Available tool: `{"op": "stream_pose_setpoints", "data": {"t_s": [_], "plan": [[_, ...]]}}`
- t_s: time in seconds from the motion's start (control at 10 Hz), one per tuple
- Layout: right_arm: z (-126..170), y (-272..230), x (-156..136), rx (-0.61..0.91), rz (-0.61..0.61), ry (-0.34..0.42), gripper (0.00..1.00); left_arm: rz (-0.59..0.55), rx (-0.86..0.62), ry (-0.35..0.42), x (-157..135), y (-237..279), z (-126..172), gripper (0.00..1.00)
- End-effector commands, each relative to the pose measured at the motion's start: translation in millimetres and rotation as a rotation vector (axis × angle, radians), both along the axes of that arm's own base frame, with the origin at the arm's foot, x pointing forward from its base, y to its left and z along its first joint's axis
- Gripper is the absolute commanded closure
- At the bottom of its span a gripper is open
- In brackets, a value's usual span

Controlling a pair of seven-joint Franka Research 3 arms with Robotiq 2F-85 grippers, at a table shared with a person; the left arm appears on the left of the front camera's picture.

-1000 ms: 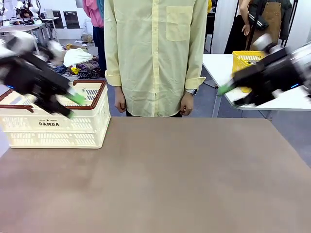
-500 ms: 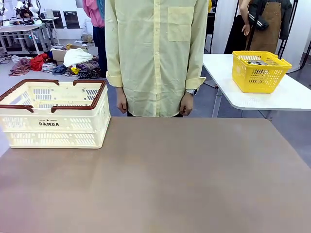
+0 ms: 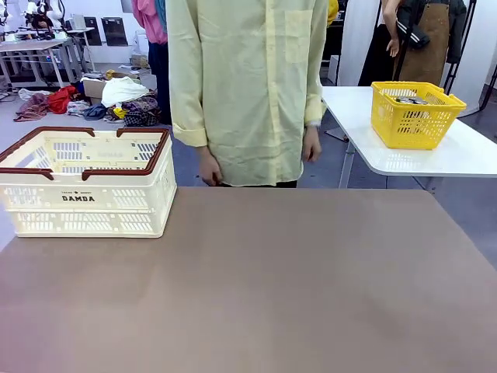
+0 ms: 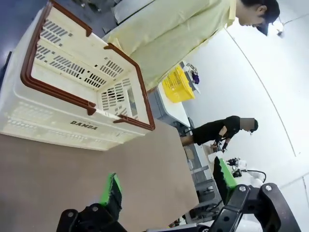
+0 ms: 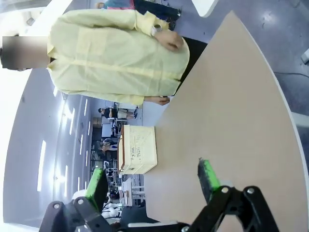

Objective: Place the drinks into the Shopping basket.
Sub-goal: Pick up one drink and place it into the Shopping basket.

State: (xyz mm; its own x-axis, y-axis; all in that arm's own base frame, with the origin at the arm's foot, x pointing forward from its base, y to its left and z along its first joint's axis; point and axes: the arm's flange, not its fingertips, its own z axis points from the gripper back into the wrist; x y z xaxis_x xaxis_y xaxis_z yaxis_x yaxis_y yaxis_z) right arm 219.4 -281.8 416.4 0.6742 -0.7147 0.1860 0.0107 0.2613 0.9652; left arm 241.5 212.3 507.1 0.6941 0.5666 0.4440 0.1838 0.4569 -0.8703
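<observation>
Zero drinks sit in the Shopping basket as far as I can judge, so the whole task lies ahead: both cans have yet to be brought and set inside. From the front, the cream crate with its dark brown rim stands at the far left of the brown worktop, its slatted floor bare. Across the far edge stands a person in a pale yellow shirt, arms hanging down. Behind, to the right, a white side table carries a yellow mesh basket with something dark in it, too small to tell. To the left, clothes lie heaped on the grey floor of a busy workroom. In the left wrist view, the left claw hangs above the worktop with its green-padded fingers spread wide and nothing between them. The crate lies well ahead of it, open side up. In the right wrist view, the right claw is likewise spread wide and empty over bare worktop, with the crate well apart at the far end and the person beside the edge.
</observation>
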Motion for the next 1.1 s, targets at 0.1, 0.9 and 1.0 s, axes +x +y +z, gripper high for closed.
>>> {"op": "stream_pose_setpoints", "data": {"t_s": [0.1,0.9,1.0], "plan": [[22.4,0.6,-12.7,0.013,-0.006,-0.010,0.00,-0.010,-0.009,0.001,-0.9,-2.0,6.0,0.00],[22.4,0.6,-12.7,0.013,-0.006,-0.010,0.00,-0.010,-0.009,0.001,-0.9,-2.0,6.0,0.00],[22.4,0.6,-12.7,0.013,-0.006,-0.010,0.00,-0.010,-0.009,0.001,-0.9,-2.0,6.0,0.00]]}}
